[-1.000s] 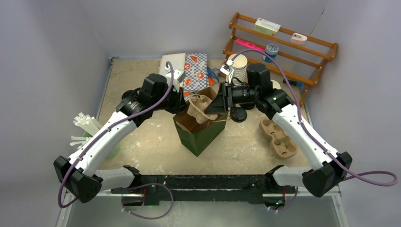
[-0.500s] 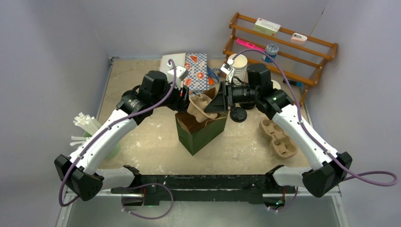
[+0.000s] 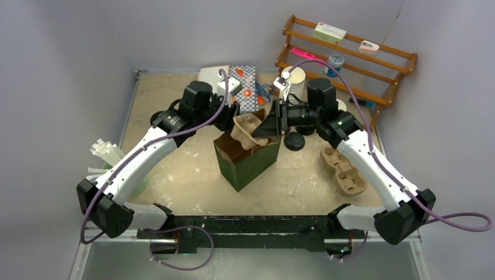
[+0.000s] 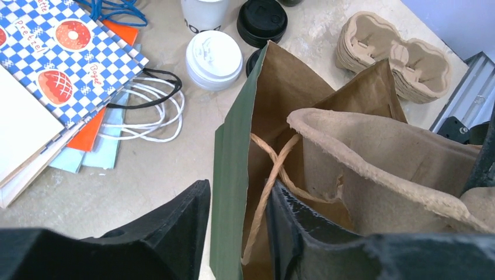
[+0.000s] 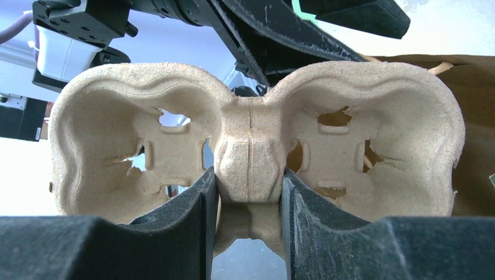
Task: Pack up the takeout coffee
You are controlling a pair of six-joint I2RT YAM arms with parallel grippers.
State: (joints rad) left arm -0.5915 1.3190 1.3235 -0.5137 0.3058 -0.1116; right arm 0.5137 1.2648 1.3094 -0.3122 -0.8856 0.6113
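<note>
Top view, centre: carrier point(image 3: 246, 131) over bag point(image 3: 248, 166). Left wrist: my left gripper point(image 4: 236, 195) straddles the bag wall, part-open. A stack of white lids sits upper centre, outside. Right wrist: my right gripper point(image 5: 248, 184) clamps the carrier's ridge. Snagging the rim could tip the unheld bag.

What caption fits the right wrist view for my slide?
Right jaws pinching the centre ridge of a two-cup pulp carrier, brown paper bag behind it.
</note>
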